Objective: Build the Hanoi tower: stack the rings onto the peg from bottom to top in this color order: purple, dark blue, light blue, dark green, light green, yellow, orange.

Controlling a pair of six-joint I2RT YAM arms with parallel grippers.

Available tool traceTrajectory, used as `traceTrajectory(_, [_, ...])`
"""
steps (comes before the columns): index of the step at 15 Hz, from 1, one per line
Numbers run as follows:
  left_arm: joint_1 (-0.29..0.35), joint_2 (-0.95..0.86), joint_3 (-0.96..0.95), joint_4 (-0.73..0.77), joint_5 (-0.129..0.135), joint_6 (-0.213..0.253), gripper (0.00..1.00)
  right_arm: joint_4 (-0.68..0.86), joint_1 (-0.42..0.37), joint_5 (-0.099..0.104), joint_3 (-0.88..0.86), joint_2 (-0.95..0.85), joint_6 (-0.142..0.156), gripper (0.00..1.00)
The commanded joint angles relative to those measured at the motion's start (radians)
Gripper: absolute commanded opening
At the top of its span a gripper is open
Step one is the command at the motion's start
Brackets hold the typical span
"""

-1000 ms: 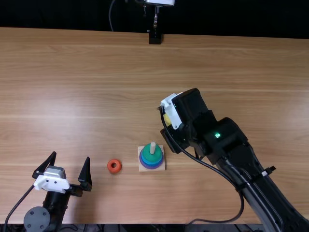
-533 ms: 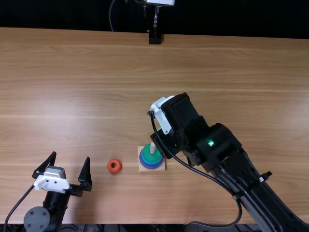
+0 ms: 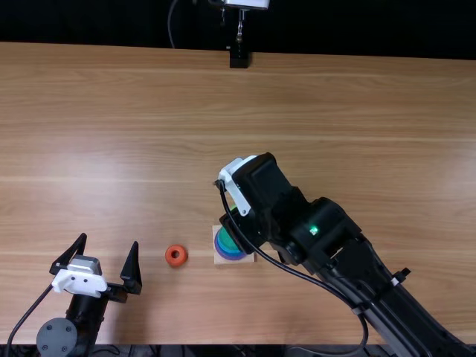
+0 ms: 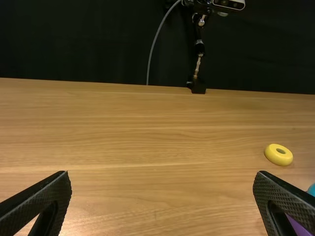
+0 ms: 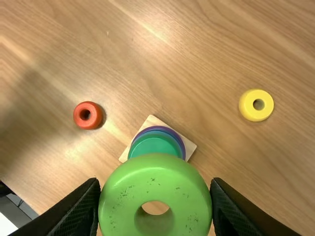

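In the top view my right gripper (image 3: 239,190) is over the far side of the wooden base (image 3: 219,259), hiding the peg. In the right wrist view my right gripper (image 5: 155,196) is shut on the light green ring (image 5: 153,169), held above the dark green ring (image 5: 155,143). Blue edges and the purple ring (image 5: 182,142) show below that one on the square base (image 5: 191,146). My left gripper (image 3: 109,240) stands open at the near left; in its wrist view the left gripper (image 4: 162,173) has nothing between its fingers.
The orange ring (image 3: 176,256) lies on the table left of the base. A yellow ring (image 5: 256,104) lies loose, beyond the base and under the right arm's reach. A black stand foot (image 3: 239,58) is at the table's far edge.
My right gripper has moved left and nearer the table's front edge, carrying the light green ring over the stack and covering the peg. The left arm has kept still.
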Motion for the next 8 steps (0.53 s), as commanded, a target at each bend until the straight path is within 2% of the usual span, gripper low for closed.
traceTrajectory(1, [0.011, -0.012, -0.03, 0.003, 0.0, 0.008, 1.0, 0.006, 0.015, -0.003, 0.033, -0.023, 0.013, 0.0])
traceTrajectory(8, [0.011, -0.012, -0.03, 0.003, 0.0, 0.008, 1.0, 0.013, 0.015, -0.001, 0.031, -0.023, 0.015, 0.0])
